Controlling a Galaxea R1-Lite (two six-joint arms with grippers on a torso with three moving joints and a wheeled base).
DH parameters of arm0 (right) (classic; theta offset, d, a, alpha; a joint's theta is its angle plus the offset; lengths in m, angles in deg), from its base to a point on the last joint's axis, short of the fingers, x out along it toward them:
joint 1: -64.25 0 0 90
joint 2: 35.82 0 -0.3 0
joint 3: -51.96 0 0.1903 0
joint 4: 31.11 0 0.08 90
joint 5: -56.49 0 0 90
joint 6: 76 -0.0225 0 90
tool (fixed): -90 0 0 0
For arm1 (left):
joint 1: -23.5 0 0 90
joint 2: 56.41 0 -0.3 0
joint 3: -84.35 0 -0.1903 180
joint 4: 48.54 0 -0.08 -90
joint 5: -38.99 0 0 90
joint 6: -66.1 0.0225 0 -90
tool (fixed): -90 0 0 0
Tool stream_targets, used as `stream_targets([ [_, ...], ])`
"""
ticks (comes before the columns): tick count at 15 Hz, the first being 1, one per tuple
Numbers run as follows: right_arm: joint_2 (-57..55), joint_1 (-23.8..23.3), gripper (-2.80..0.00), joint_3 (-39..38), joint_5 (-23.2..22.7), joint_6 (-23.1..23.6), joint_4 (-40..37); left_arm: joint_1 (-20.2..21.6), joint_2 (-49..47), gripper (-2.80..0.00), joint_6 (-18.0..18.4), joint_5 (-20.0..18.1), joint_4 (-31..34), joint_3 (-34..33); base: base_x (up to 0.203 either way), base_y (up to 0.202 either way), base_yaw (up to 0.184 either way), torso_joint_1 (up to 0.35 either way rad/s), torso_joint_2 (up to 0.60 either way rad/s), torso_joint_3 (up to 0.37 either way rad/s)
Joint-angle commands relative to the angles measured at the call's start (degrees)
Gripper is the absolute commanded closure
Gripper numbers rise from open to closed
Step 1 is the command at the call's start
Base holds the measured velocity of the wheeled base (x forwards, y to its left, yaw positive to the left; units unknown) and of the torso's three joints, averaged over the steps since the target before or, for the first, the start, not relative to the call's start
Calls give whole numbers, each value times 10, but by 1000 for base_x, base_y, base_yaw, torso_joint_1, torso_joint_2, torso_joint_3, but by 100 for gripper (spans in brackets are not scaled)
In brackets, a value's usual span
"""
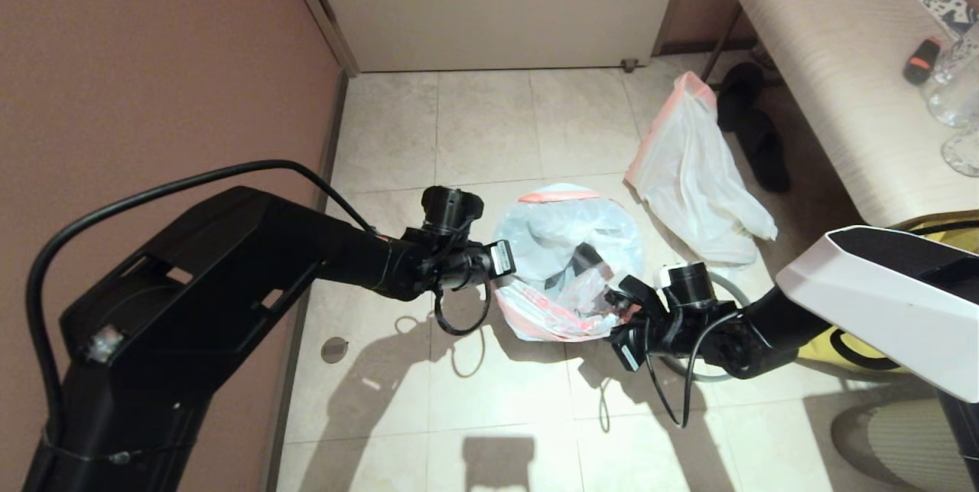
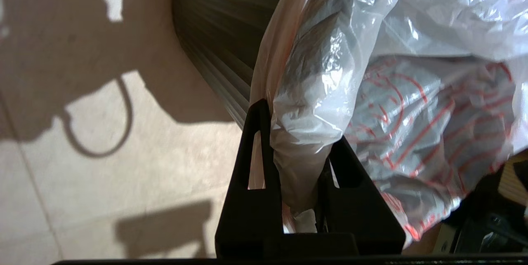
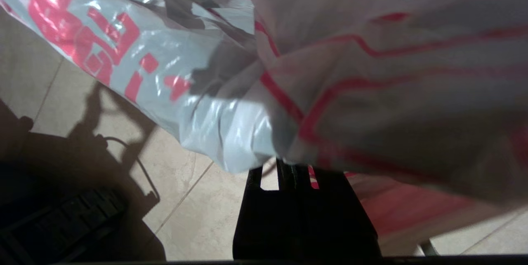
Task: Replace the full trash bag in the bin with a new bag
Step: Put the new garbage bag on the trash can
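The full trash bag (image 1: pixel 562 247), white with large red characters (image 3: pixel 103 46), is still in the bin, with dark trash lying inside (image 1: pixel 585 259) it. The bin's ribbed black wall (image 2: pixel 214 30) shows in the left wrist view. My left gripper (image 1: pixel 505 259) (image 2: pixel 299 133) is shut on a bunched fold of the full trash bag at the bin's left side. At the bin's near right side my right gripper (image 1: pixel 621 312) (image 3: pixel 293 170) is shut on the bag's edge. The new bag (image 1: pixel 692 178), plain white with a pink-red rim, lies on the floor to the far right.
A grey hoop (image 1: pixel 736 289) lies on the tiles under my right arm. Black slippers (image 1: pixel 753 132) sit beside a pale bench (image 1: pixel 834 71) carrying glassware. A yellow bag (image 1: pixel 841 350) is at the right. A brown wall (image 1: pixel 153 63) runs along the left, with a door (image 1: pixel 497 2) behind.
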Motion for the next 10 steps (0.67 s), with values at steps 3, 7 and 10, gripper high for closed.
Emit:
stream_targets([
  [3, 8, 5, -280, -17, 10, 4, 21, 19, 27, 0, -19, -3, -3, -81, 0, 0, 0, 0, 0, 0],
  [7, 47, 12, -280, -19, 44, -1, 14, 29, 14, -280, -15, 1, -5, -75, 0, 0, 0, 0, 0, 0],
  [10, 130, 13, -280, -31, 45, -1, -42, 28, 17, -280, -14, 2, -4, -51, 0, 0, 0, 0, 0, 0],
])
